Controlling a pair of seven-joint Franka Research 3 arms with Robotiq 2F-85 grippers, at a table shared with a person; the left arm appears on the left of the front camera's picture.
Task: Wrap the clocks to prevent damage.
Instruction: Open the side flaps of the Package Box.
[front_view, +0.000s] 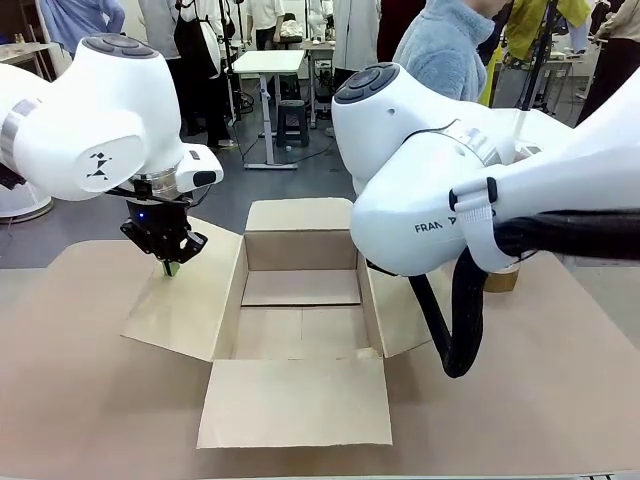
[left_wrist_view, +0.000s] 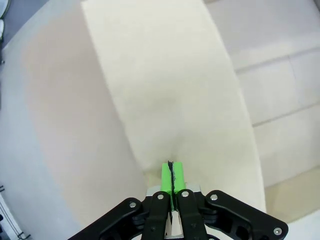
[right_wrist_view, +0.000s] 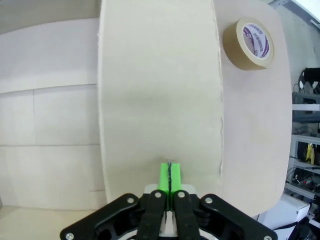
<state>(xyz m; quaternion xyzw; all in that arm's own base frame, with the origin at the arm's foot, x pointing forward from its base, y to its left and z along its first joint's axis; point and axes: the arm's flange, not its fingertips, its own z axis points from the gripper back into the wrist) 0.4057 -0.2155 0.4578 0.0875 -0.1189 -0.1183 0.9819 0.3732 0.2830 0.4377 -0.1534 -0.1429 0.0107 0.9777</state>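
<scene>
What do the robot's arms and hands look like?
Both arms are white, smooth and rounded. The left arm has small black marks. The right arm has black letters and a thick black cable. The left hand and right hand are black with shiny bolts and bright green pads.

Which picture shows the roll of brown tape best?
The right wrist view: the whole tape roll lies in plain sight on the table beside the box's right flap. In the front view, just a brown edge peeks out behind the right arm. The left wrist view faces the box's left flap.
</scene>
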